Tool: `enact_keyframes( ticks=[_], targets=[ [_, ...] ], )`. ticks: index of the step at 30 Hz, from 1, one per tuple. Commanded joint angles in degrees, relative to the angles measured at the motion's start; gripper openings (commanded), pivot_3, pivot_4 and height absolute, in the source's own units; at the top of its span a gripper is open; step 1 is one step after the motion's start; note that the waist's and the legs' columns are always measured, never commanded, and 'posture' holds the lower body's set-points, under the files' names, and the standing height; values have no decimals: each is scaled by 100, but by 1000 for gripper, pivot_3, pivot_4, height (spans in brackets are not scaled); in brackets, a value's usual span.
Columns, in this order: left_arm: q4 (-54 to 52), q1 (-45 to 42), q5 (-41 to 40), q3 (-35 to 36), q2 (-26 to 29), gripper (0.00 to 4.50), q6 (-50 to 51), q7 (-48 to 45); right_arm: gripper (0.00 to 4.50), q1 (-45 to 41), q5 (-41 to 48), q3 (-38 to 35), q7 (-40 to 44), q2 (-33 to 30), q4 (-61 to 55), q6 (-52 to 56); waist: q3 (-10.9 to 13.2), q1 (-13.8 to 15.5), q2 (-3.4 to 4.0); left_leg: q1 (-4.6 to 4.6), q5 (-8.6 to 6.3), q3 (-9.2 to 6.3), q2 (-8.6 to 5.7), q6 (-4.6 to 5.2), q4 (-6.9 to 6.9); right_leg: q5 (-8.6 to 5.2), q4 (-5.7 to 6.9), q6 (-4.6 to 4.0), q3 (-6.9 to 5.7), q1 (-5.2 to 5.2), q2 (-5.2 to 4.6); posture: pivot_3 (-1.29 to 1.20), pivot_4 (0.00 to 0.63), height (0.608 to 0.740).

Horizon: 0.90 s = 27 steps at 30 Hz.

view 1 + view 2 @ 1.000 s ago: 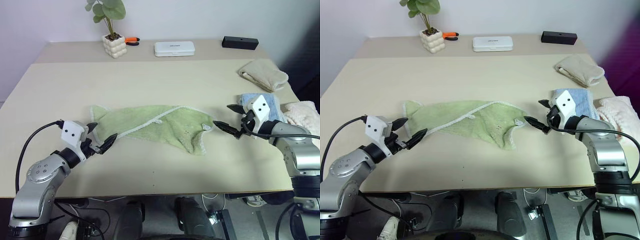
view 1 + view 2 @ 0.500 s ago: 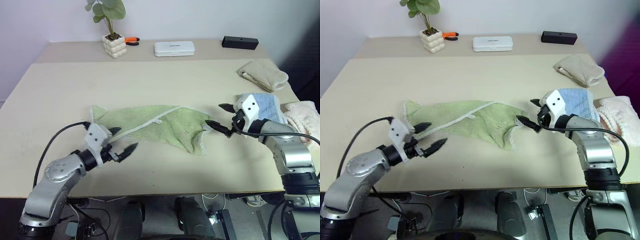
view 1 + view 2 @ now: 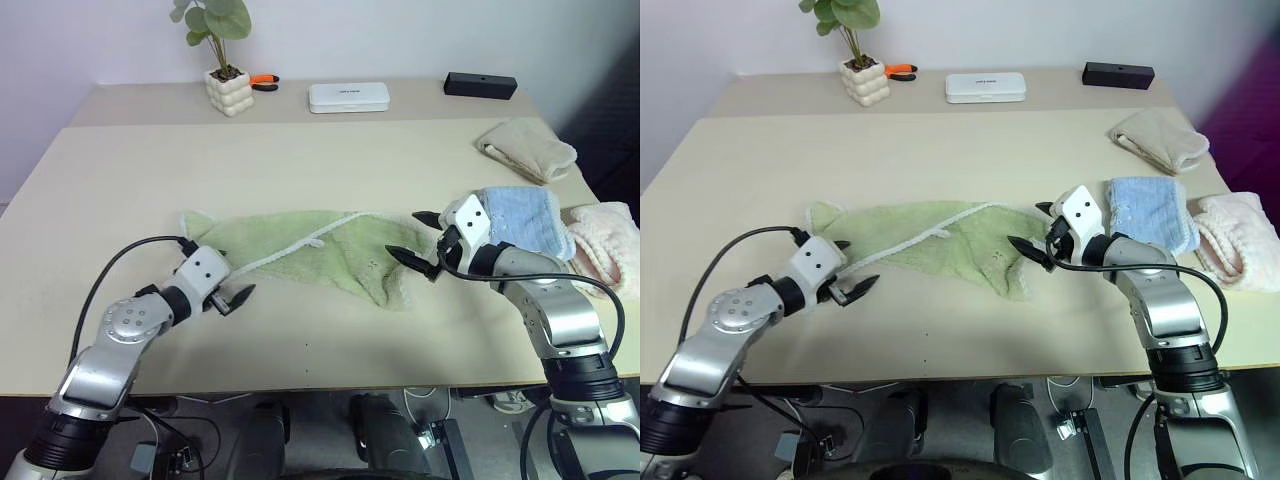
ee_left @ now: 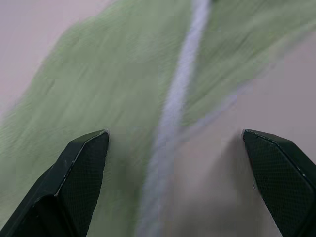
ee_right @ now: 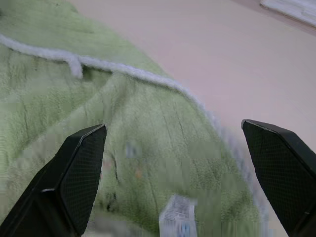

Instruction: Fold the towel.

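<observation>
The light green towel (image 3: 320, 250) lies crumpled and partly folded over itself across the middle of the table (image 3: 300, 340), its white edge trim running diagonally. My left gripper (image 3: 235, 283) is open at the towel's near-left edge, low over the table. In the left wrist view its fingers (image 4: 84, 163) straddle the white trim and green cloth (image 4: 123, 74). My right gripper (image 3: 402, 234) is open over the towel's right end. In the right wrist view the towel (image 5: 148, 123) and a small white tag (image 5: 177, 217) lie between its spread fingers. Neither gripper holds anything.
A light blue towel (image 3: 520, 218), a beige towel (image 3: 527, 148) and a pale pink towel (image 3: 605, 235) lie at the right edge. Along the back stand a potted plant (image 3: 229, 90), orange pliers (image 3: 263, 80), a white box (image 3: 348, 96) and a black box (image 3: 480, 85).
My left gripper swung right and rolled, ending at the towel's near-left edge. My right gripper slid left from beside the towel to over its right end. Both stayed open.
</observation>
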Motion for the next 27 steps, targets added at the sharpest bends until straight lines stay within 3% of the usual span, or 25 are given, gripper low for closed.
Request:
enact_keyframes(
  ticks=[1,6,7,9,16,22,27],
  targets=[
    [469,145,-25,436,318,4414,-255,-300,4500,96,32,-193,-150,-5,-418,-20,-1,-10,-1,2,0,0,1,0,-1,0,2,0,0,0,1,0,150,737],
    [589,211,-232,637,273,4414,-198,-440,4500,169,43,-178,-265,29,-490,-29,-2,-13,1,5,0,0,2,0,-1,0,2,-1,0,1,1,0,150,737],
    [549,235,-257,640,271,4184,-177,-467,4500,156,37,-175,-288,39,-480,-47,-2,-13,1,4,0,0,2,0,-1,0,2,-1,0,1,1,0,150,737],
    [496,256,-279,660,259,3572,-137,-477,4500,132,27,-180,-322,46,-466,-68,-2,-16,1,5,0,0,2,0,-2,0,3,0,0,1,1,0,150,737],
    [426,190,-360,740,220,80,-121,-463,4500,41,13,-162,-296,-43,-451,-60,-2,-2,1,3,0,0,2,0,0,0,6,0,0,0,1,0,150,737],
    [658,144,-221,884,179,80,-429,-271,4500,-372,42,-34,-90,-178,-30,341,-2,0,1,3,0,0,2,0,0,0,6,0,0,0,2,0,150,737],
    [620,213,-605,1281,76,80,-564,-407,4500,-1093,-57,282,300,-221,1005,698,-2,-5,0,2,0,1,2,0,2,0,4,-1,-1,0,0,0,150,737]
  ],
)
